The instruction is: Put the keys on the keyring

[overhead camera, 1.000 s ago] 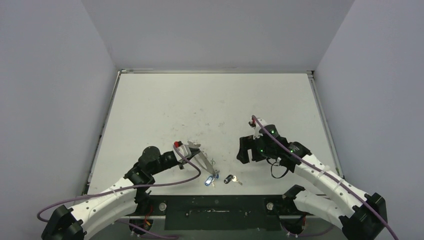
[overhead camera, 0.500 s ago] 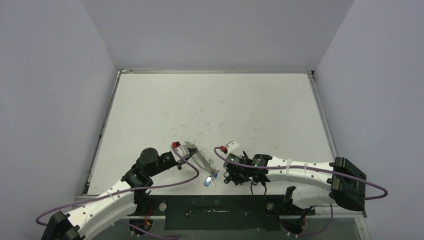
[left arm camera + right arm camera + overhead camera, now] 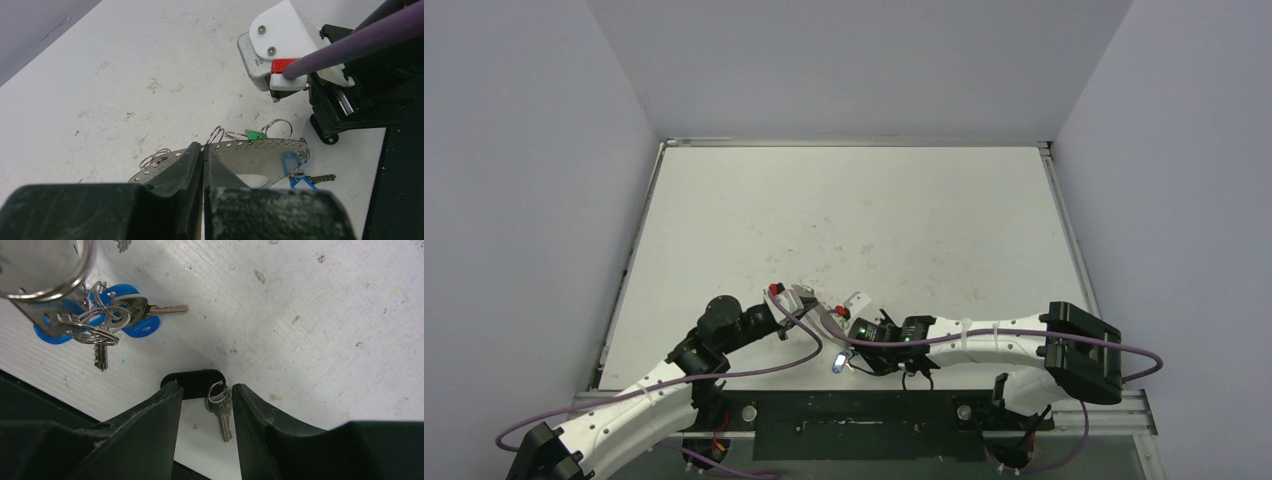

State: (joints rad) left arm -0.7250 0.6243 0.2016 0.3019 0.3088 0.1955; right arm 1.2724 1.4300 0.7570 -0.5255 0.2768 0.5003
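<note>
- Left gripper (image 3: 202, 150): fingers pinched tight on the keyring (image 3: 260, 152), no gap showing between them.
- Keyring reads as a flat silvery curved band with a row of small holes along one edge. It is held low over the table (image 3: 854, 200), with its free end pointing at the right arm.
- Right gripper (image 3: 205, 386): fingers part-way apart, tips down at the table surface.
- Black-tagged key (image 3: 223, 415) lies flat on the table between those fingers, blade pointing back toward the wrist. Its black tag sits at the fingertips, with one end tucked under one finger. The blade touches neither finger. No clamp visible.
- Blue-tagged keys (image 3: 137, 329) sit bunched on small rings on the table, right under the end of the keyring and near the black-tagged key. Can't tell if they hang on the band.
- Green-tagged key (image 3: 254, 134) lies on a small ring just beyond the band's holed edge, in the left wrist view.
- Split rings (image 3: 155, 159) hang from the holes along the band's edge.
- Top view: right arm is stretched across the near edge toward the left arm. The two grippers sit close together near front centre.
- Purple cable (image 3: 350, 45) runs across the right wrist housing.
</note>
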